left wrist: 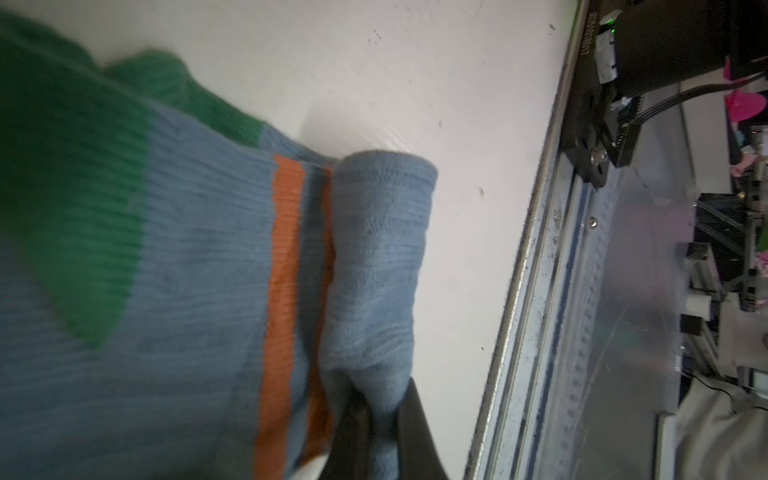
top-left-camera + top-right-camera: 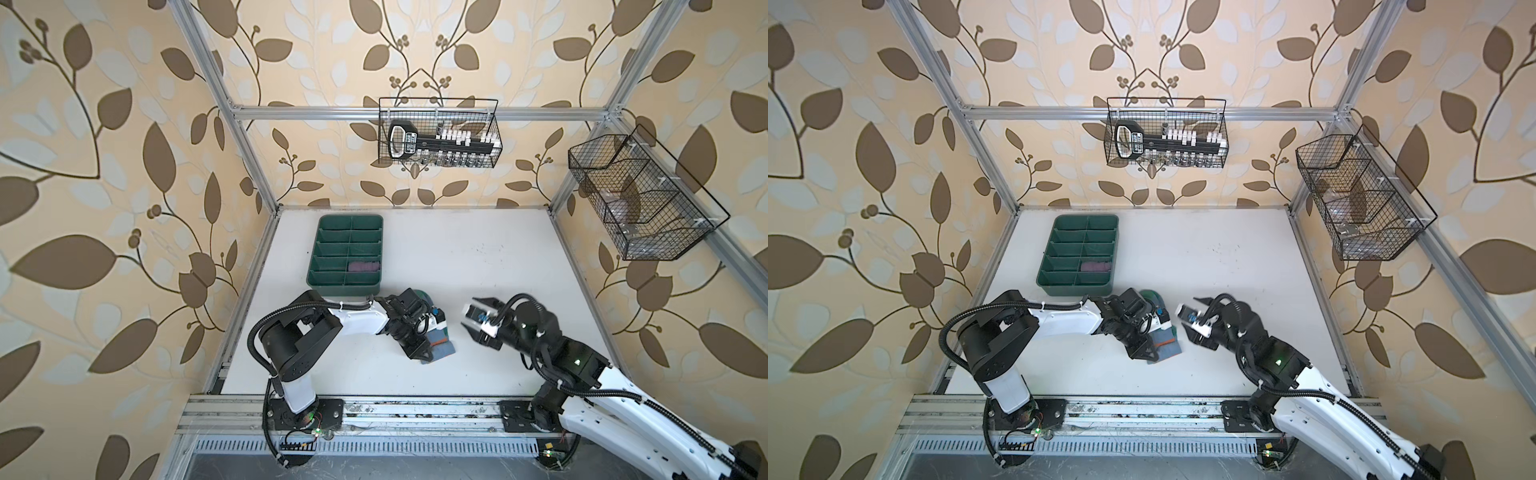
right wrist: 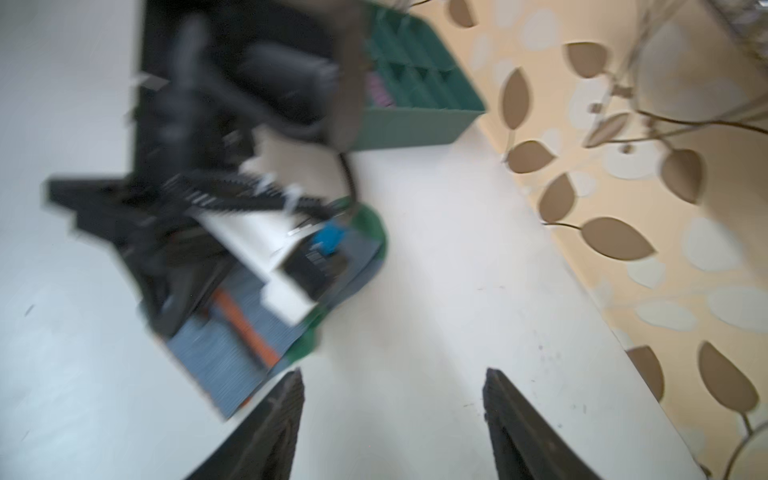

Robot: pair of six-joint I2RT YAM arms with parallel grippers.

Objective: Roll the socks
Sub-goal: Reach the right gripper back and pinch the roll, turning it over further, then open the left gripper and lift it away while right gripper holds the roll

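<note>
Lengthwise, the grey-blue sock lies on the worktop, green end toward the tray, rolled end toward the front rail, where the left hand clamps it; the right hand stands apart, empty.

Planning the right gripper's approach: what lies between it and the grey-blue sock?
Nothing but a short stretch of bare white table separates the right gripper from the grey-blue sock, as both top views and the right wrist view show.
</note>
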